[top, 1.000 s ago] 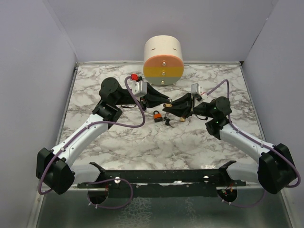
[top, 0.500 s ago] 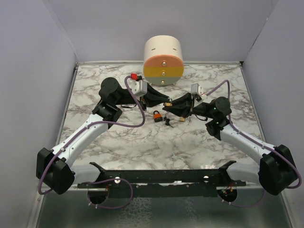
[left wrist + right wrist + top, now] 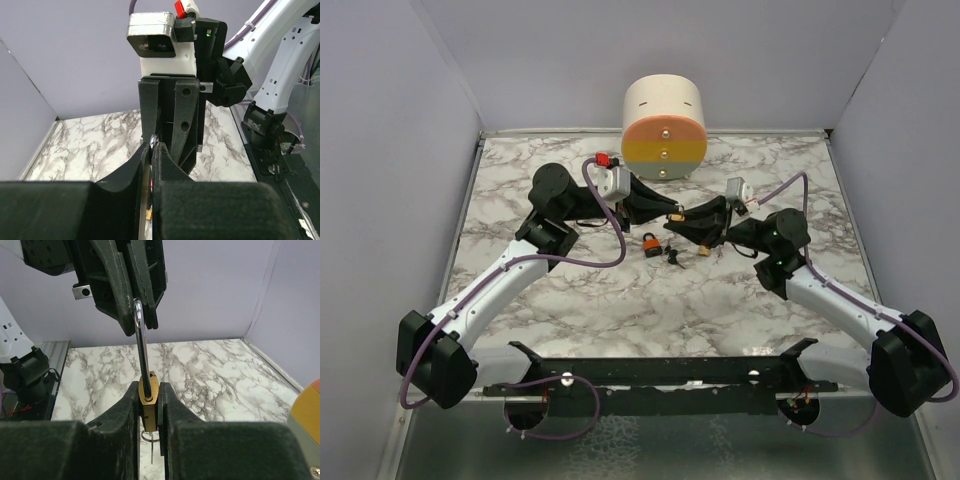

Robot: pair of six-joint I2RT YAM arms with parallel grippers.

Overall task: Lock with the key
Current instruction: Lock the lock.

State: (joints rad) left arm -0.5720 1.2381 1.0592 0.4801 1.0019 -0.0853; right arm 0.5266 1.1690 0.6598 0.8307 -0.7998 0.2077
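My right gripper is shut on the body of a small brass padlock, held above the table. The padlock's silvery shackle rises to my left gripper, which is shut on its top bend. A thin wire ring hangs under the padlock body. In the top view both grippers meet at mid-table, left and right. The key, a tiny black-headed bunch, lies on the marble just in front of them, held by neither.
A black-and-orange padlock lies left of the key, and a small brass piece lies to its right. A cream cylinder with an orange, yellow and grey-green face stands at the back. Purple walls enclose the marble table.
My left gripper has closed onto the shackle. The right arm's elbow has shifted slightly right, and the padlock stays in its grip.
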